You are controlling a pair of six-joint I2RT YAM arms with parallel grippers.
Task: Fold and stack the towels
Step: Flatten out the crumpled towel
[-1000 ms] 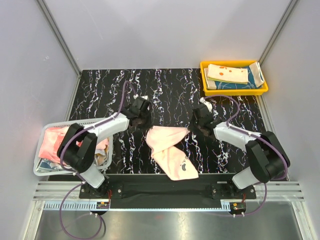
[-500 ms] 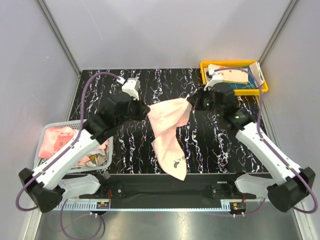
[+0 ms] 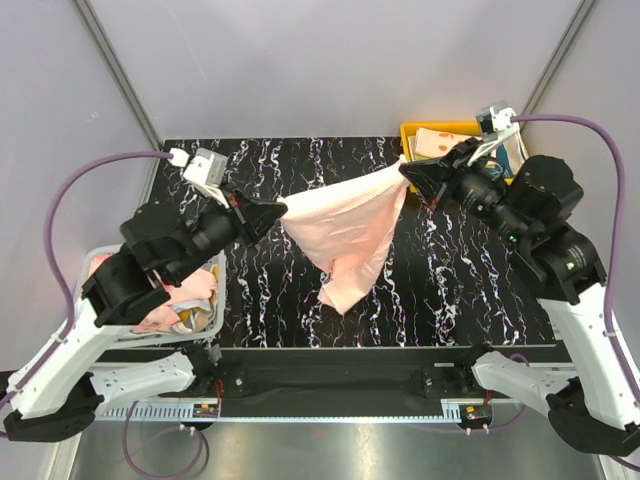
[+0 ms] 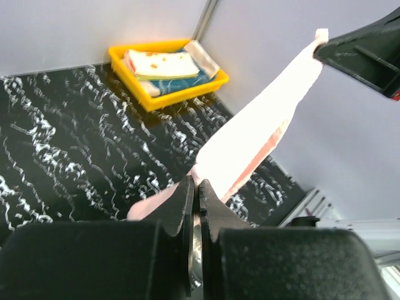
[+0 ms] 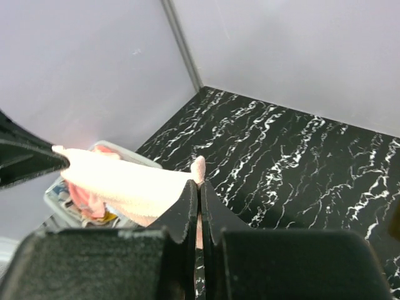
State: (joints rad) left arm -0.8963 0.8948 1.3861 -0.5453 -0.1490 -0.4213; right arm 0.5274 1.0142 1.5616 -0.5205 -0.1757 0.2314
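1. The bench [image 3: 450,290] is black with white marbling and has grey walls on three sides.
2. The left arm [image 3: 150,260] rises from the near left corner and reaches toward the middle. The right arm [image 3: 560,260] rises from the near right corner and reaches toward the far right.
3. The pink towel [image 3: 350,230] hangs in the air over the middle of the bench. Its top edge is stretched between the two grippers, higher at the right end. The rest droops to a point toward the near edge, and I cannot tell whether that tip touches the bench.
4. The basket [image 3: 220,300] is white mesh and sits at the left edge, partly under the left arm. The loose towels [image 3: 180,295] in it are pink and orange.
5. The tray [image 4: 181,94] is yellow and sits in the far right corner, just behind the right gripper in the top view. A folded cream towel [image 4: 161,62] with orange spots lies in it on a teal towel [image 4: 178,82]. Any print on them is too small to read.
6. The left gripper [image 3: 278,212] has its jaws together, pinching the left corner of the pink towel.
7. The right gripper [image 3: 408,172] has its jaws pressed together on the right corner, and a nub of cloth pokes out past the fingertips.
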